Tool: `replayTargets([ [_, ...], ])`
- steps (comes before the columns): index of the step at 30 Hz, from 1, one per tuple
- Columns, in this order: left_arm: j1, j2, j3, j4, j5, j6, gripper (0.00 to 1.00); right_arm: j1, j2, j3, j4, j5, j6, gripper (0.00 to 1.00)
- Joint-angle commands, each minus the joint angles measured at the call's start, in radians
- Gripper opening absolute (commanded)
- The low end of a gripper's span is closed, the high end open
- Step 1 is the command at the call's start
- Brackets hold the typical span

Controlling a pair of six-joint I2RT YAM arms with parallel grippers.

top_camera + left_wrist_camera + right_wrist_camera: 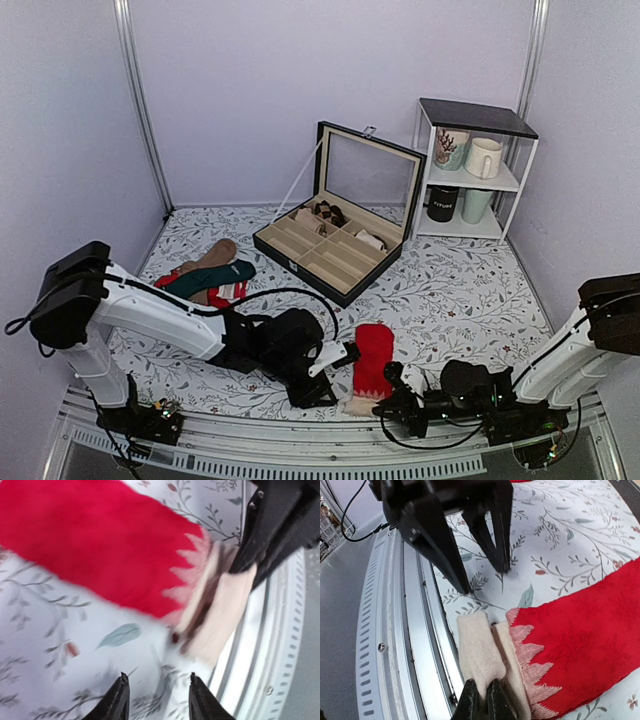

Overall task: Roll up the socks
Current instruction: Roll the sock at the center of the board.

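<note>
The red socks (374,358) lie near the table's front edge, beige cuff (359,405) toward the rail. In the right wrist view the red body (590,630) meets the beige cuff (481,647) at a zigzag pink border. My right gripper (483,700) is shut on a raised fold of that cuff; it sits just right of the cuff (392,408). My left gripper (157,697) stands open over bare tablecloth, a short way from the cuff (220,615) and the red sock (100,545), with nothing between its fingers. From above it (335,362) is just left of the socks.
A pile of green, brown and striped socks (208,275) lies at the back left. An open black compartment box (335,240) stands at the centre back, a white shelf with mugs (470,170) at the back right. The metal front rail (405,645) runs right beside the cuff.
</note>
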Motion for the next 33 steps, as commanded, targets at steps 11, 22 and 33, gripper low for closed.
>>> replayTargets([
  [11,-0.059,-0.147,-0.157,0.499,-0.056,0.309,0.45,-0.252,0.108,0.005,-0.177,-0.376,0.313,0.00],
  [22,-0.060,0.027,-0.141,0.524,-0.036,0.362,0.46,-0.262,0.193,0.012,-0.138,-0.415,0.381,0.00],
  [33,-0.069,0.079,-0.180,0.548,-0.005,0.314,0.41,-0.281,0.232,0.001,-0.101,-0.451,0.386,0.00],
])
